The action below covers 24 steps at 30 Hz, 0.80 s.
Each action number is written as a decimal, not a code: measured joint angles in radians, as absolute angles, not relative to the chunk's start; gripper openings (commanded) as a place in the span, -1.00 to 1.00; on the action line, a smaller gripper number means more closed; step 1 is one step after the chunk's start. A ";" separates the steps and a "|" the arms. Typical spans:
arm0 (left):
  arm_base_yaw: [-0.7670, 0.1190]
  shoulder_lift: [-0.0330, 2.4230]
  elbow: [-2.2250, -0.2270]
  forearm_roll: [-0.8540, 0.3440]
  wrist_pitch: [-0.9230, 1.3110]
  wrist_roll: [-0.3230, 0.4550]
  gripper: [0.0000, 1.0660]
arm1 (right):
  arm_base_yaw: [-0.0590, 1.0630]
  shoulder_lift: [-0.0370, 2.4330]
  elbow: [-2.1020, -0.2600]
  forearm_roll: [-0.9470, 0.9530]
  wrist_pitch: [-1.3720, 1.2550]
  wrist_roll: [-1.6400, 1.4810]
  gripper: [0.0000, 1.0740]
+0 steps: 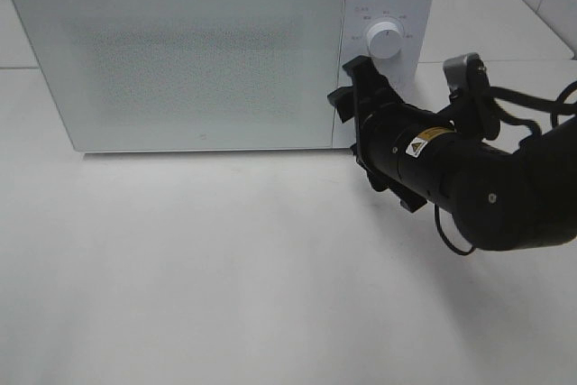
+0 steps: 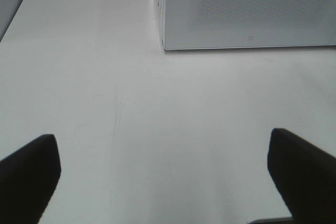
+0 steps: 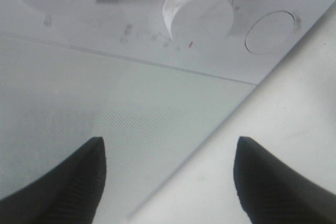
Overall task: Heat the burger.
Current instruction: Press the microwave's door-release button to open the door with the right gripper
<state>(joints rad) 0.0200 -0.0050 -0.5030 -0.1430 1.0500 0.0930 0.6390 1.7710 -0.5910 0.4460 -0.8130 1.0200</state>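
Observation:
The burger is out of view. A white microwave (image 1: 198,51) stands at the back of the table with its door shut. My right gripper (image 1: 347,86) is at the door's lower right corner, just under the control panel. In the right wrist view the right gripper (image 3: 168,182) is open, empty, and close to the door's edge. Ahead of it are a round white knob (image 3: 197,9) and a round button (image 3: 270,31). My left gripper (image 2: 168,177) is open over bare table, well short of the microwave (image 2: 247,9). It does not show in the exterior high view.
The knob (image 1: 386,41) sits on the microwave's right-hand panel. The right arm (image 1: 487,178) reaches in from the right edge with cables trailing behind it. White table (image 1: 225,268) spreads in front of the microwave.

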 measured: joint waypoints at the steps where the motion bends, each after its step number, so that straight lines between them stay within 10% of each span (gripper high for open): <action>1: 0.020 -0.005 -0.503 -0.143 1.050 0.093 0.88 | 0.639 1.771 -0.591 0.446 -0.813 1.020 0.26; 24: 0.020 -0.005 -0.503 -0.143 1.050 0.093 0.88 | 0.557 1.400 -0.744 0.049 0.344 0.268 0.44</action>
<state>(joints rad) 0.0200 -0.0050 -0.5030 -0.1430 1.0500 0.0930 0.5570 1.4000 -0.7440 0.0490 0.3440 0.2680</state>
